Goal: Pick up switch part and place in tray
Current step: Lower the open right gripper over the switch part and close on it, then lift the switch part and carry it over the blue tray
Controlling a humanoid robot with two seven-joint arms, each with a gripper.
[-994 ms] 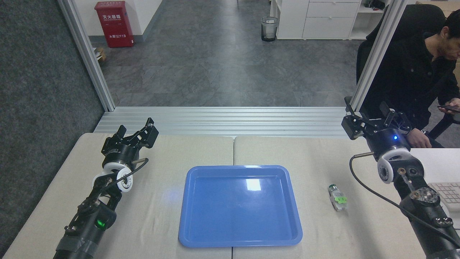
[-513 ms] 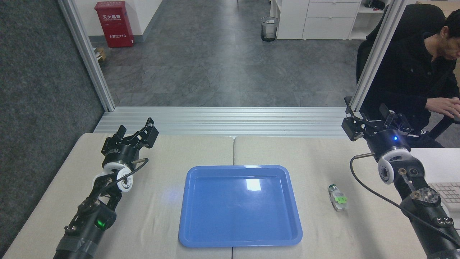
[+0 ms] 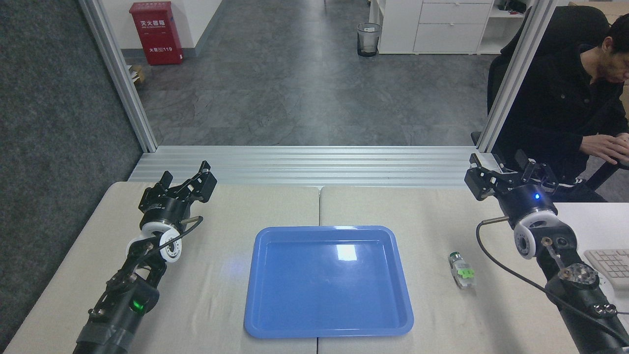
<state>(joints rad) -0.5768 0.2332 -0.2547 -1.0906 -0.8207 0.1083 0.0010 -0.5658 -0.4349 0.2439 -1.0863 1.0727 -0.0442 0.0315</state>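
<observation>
The switch part [image 3: 461, 270] lies flat on the table, just right of the blue tray [image 3: 328, 280], dark metal end pointing away from me, green block in its middle. The tray holds nothing. My right gripper [image 3: 506, 172] hovers at the far right edge of the table, well beyond the part, fingers spread open and empty. My left gripper [image 3: 189, 181] stays at the far left of the table, open and empty, a good way from the tray.
A person in black sits behind the right frame post [image 3: 516, 73], hands [image 3: 609, 146] close to my right arm. A white keyboard [image 3: 607, 265] lies at the right edge. A seam [image 3: 319, 206] splits the beige table.
My right arm has come down slightly. The person's hands moved. The left arm, tray and switch part have stayed put.
</observation>
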